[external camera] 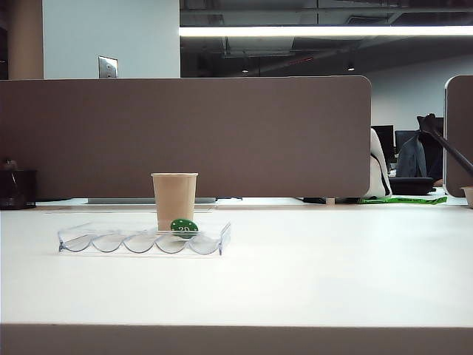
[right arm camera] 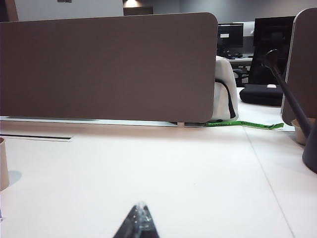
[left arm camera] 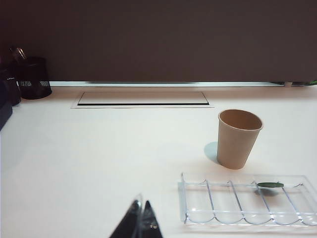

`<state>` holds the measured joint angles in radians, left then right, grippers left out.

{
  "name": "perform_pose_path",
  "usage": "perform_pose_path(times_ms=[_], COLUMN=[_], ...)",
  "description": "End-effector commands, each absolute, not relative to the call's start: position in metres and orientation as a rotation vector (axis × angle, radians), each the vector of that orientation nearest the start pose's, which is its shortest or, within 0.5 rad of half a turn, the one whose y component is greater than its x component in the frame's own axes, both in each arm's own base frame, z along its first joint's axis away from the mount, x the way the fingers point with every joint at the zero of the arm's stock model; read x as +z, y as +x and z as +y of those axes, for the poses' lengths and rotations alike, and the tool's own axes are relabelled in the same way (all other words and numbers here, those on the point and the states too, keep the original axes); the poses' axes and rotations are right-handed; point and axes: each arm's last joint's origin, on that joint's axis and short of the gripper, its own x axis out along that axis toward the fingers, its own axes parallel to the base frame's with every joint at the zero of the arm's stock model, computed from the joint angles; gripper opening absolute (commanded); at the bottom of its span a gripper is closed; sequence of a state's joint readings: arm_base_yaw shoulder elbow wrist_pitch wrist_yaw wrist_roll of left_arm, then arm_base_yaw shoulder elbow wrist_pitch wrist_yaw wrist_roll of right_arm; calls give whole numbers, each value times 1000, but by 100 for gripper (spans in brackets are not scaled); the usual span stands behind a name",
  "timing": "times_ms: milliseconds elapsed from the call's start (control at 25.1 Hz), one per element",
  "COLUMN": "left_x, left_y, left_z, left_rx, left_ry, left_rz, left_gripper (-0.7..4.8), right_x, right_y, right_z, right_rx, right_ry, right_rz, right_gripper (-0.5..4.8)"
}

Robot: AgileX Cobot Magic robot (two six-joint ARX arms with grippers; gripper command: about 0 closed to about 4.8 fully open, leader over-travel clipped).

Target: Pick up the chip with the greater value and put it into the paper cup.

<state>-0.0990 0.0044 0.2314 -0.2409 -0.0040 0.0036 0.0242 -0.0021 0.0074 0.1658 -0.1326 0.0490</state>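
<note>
**Black chip nowhere in sight; both pincers closed and empty**

At the far left of the exterior view you had only the black mesh pen pot [external camera: 16,188] by the partition. Moving right, the clear chip tray [external camera: 89,240] lay on the desk [external camera: 310,274] at lower left centre, its long axis running left to right across the frame. The paper cup [external camera: 174,198] stood upright just behind the tray, toward its right half. One green chip [external camera: 184,227] marked "20" stood on edge in a slot in front of the cup's base. Neither arm appeared in that view.

The chip with the greater value did not show in any picture. You could not see inside the cup, so I judged it probably already dropped there, but the frames could not confirm that.

In the left wrist view, the left pincer [left arm camera: 140,222] sat at the bottom edge, its tips pressed together with nothing between them. The tray [left arm camera: 198,198] lay to its right and close by, the cup [left arm camera: 238,139] beyond the tray, up and to the right.

In the right wrist view, the right pincer [right arm camera: 138,223] was likewise closed on nothing at the bottom edge. Only a sliver of the cup [right arm camera: 3,163] showed at the far left, well apart from it.

Your left arm was clearly the nearer one to tray and cup.
</note>
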Motion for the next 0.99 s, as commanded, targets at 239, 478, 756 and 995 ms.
perform_pose_path(times_ms=[239,478,756,995], left_x=[187,183,166,167], left_y=[88,91,97,97], left_z=[-9,-9,-10,-9], left_rx=[-95,-93,-92,-84], left_ry=[2,0,0,50], left_rz=[64,17,-9,-15], left_gripper=[-6,-6,-6,-6], right_x=[183,183,182,180], right_y=[95,95,95,96], right_z=[6,6,6,6], right_rx=[158,157,157,157], right_ry=[43,43,43,44], right_rz=[-181,-180,-178,-149], right_gripper=[-6,-6,-6,-6])
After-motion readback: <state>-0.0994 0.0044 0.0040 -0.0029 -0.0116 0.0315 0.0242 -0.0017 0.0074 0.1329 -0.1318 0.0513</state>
